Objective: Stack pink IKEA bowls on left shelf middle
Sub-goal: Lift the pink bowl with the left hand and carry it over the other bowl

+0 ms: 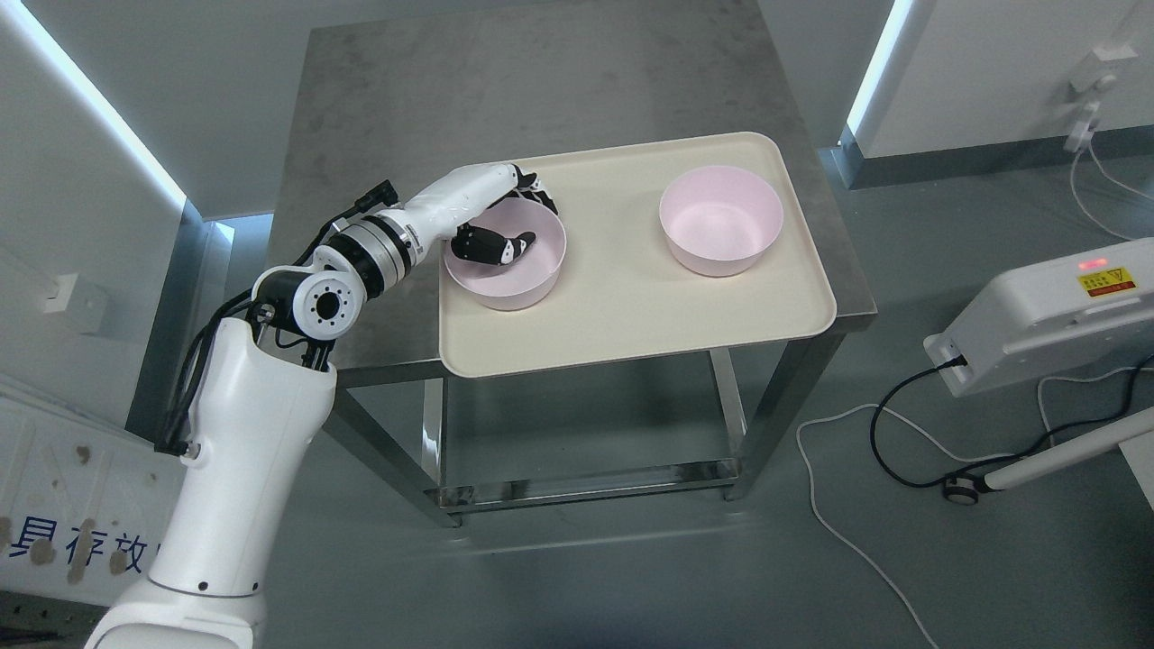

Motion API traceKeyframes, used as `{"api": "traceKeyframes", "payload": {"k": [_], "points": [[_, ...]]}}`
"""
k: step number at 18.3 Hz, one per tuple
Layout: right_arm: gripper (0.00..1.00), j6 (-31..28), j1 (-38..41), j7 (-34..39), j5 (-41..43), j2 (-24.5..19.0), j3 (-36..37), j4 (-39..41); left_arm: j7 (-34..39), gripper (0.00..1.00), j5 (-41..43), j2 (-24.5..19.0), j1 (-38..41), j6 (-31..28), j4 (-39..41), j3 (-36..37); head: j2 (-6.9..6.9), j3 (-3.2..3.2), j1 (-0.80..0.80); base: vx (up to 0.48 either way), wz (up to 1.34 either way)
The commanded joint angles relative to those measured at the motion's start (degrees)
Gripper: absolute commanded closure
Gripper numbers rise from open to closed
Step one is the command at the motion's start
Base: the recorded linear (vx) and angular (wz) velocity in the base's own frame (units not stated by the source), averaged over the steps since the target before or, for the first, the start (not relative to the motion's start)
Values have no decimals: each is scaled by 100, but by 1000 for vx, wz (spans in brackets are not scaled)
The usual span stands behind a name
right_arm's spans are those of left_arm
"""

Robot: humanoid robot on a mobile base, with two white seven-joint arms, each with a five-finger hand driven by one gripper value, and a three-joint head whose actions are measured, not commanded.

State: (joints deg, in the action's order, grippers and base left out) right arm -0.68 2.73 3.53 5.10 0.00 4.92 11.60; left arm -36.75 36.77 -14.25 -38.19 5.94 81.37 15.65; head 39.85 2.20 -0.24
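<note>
Two pink bowls stand on a cream tray (631,315) on a grey metal table. The left bowl (514,279) is at the tray's left part, the right bowl (719,221) at its back right. My left hand (509,221) is at the left bowl's back-left rim, thumb inside the bowl and fingers (539,191) curled over the outside of the rim, gripping it. The bowl rests on the tray. The right arm is out of view.
The table (541,81) has bare surface behind and left of the tray. A white machine (1046,315) with cables stands on the floor at the right. White walls stand at both sides, with a signboard at the lower left.
</note>
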Motion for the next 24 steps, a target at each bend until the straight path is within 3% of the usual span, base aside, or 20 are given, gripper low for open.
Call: {"api": "traceKeyframes", "payload": {"k": [1,5,9,12,17,19,24], "points": [[0,-3,0,-1,0,100,0,0,-16,84,313,36,-13,407,-324,-18,0,0,0,0,0],[0,-3,0,-1,0,100,0,0,19,99,313,106,-66,934,-499,-351,0,0,0,0,0],[0,-3,0,-1,0,100,0,0,45,100,252,194,-249,988,-508,-703,0,0,0,0,0],[0,-3,0,-1,0,100,0,0,-25,100,225,475,-566,1006,-499,-1064,0,0,0,0,0],[0,-3,0,-1,0,100,0,0,-244,100,199,1142,-1084,1032,-368,-1047,0,0,0,0,0],[0,-3,0,-1,0,100,0,0,-420,100,207,1325,-1339,1032,-332,-890,0,0,0,0,0],[0,-3,0,-1,0,100,0,0,-350,99,-47,1325,-1885,769,-403,1164,0,0,0,10,-13]]}}
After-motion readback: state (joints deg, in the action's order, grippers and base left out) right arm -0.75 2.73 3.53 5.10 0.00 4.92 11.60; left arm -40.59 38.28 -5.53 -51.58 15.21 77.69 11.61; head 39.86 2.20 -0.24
